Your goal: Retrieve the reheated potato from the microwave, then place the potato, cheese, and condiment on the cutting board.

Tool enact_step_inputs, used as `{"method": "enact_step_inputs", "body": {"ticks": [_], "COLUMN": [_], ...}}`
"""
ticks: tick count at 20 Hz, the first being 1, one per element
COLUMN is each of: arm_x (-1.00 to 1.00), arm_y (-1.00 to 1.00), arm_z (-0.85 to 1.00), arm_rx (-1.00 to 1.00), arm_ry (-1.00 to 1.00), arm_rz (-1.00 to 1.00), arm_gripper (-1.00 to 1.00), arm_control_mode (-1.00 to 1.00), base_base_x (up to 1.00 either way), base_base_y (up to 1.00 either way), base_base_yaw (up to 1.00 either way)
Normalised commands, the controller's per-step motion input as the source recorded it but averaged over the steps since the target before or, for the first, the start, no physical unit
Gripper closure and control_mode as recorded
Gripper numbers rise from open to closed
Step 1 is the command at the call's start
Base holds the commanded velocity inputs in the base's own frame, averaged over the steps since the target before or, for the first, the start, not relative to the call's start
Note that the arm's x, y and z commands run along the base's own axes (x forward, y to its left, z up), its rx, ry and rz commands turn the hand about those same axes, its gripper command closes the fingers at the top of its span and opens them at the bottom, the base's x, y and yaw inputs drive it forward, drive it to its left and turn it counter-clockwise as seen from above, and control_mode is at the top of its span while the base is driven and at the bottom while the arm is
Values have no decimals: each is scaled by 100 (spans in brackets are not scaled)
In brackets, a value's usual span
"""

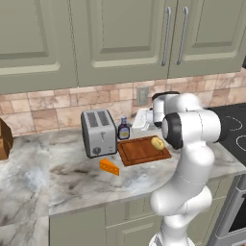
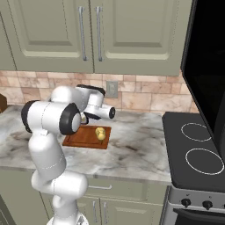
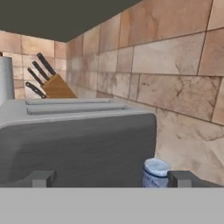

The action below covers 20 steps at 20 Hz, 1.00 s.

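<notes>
The yellow potato (image 1: 157, 142) (image 2: 100, 132) lies on the right part of the reddish-brown cutting board (image 1: 139, 153) (image 2: 79, 139). Just behind the board's back left corner stands the condiment (image 1: 124, 129), a small dark bottle. The orange cheese (image 1: 109, 166) wedge rests on the counter in front of the toaster. My gripper (image 1: 141, 120) (image 3: 113, 178) hangs open behind the board, to the right of the condiment, pointing at it. In the hand view its fingertips (image 3: 41, 178) stand wide apart, the condiment's pale cap (image 3: 155, 168) low between them. The black microwave (image 2: 206, 66) fills the right edge.
A silver toaster (image 1: 98, 132) (image 3: 78, 144) stands left of the condiment. A knife block (image 3: 54, 85) sits far down the counter by the tiled wall. The black stovetop (image 2: 197, 154) lies to the right, and cabinets hang overhead.
</notes>
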Motion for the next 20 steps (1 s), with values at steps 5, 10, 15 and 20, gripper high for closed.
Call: {"method": "enact_step_inputs", "body": {"ticks": [5, 10, 15, 20], "arm_x": [19, 20, 25, 25], "arm_y": [2, 0, 0, 0], "arm_z": [-14, -12, -11, -10], "arm_rx": [-2, -1, 0, 0], "arm_ry": [0, 0, 2, 5], "arm_rz": [0, 0, 0, 1], "arm_gripper": [-100, -100, -100, -100], "arm_control_mode": [-100, -100, -100, -100], "base_base_x": [0, 0, 0, 0], "base_base_y": [0, 0, 0, 0], "base_base_yaw": [0, 0, 0, 0]}}
